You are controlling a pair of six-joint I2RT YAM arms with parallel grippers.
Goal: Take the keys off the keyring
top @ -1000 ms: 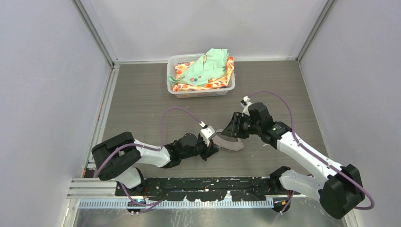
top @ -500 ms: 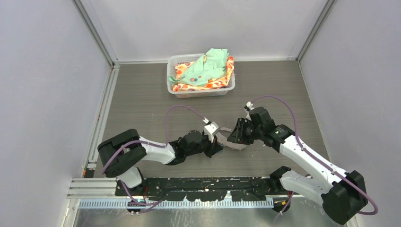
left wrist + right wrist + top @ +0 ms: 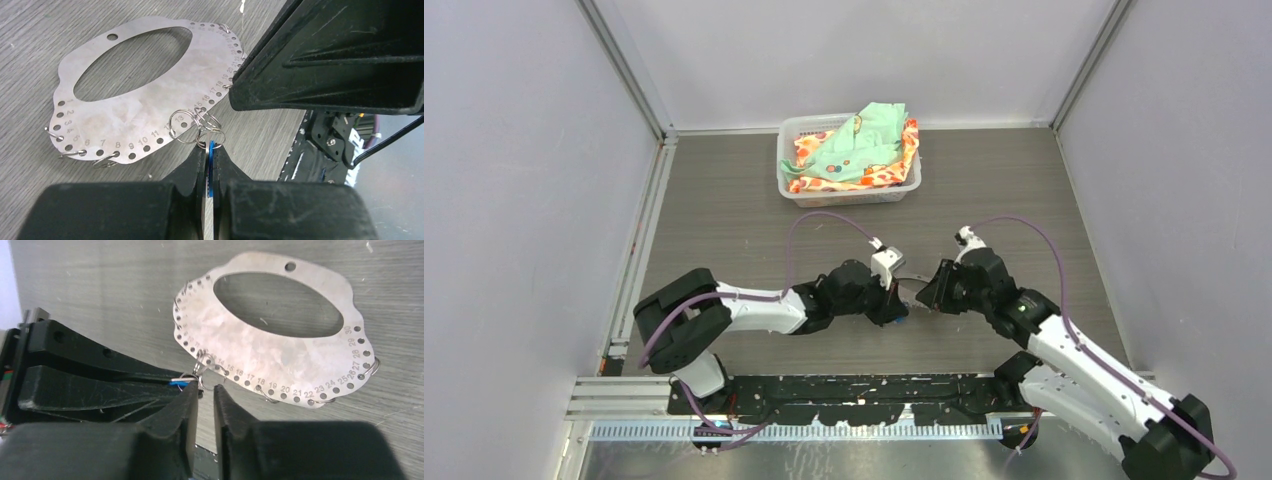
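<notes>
Keys [image 3: 178,382] mostly hidden (blue edge showing) inside clamped left tool [image 3: 209,151], keyring [image 3: 150,111] flat beside, right tool [image 3: 205,392] barely parted, empty

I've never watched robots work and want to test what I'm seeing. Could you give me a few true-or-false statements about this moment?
1. The left gripper is shut on the blue tag. True.
2. The tag is already free of the keyring. False: silver loops join it to a hole in the keyring's rim.
3. The right gripper clamps the keyring's rim. False: its fingers stand slightly apart beside the loops, holding nothing.
4. The white basket holds cloths. True.
</notes>
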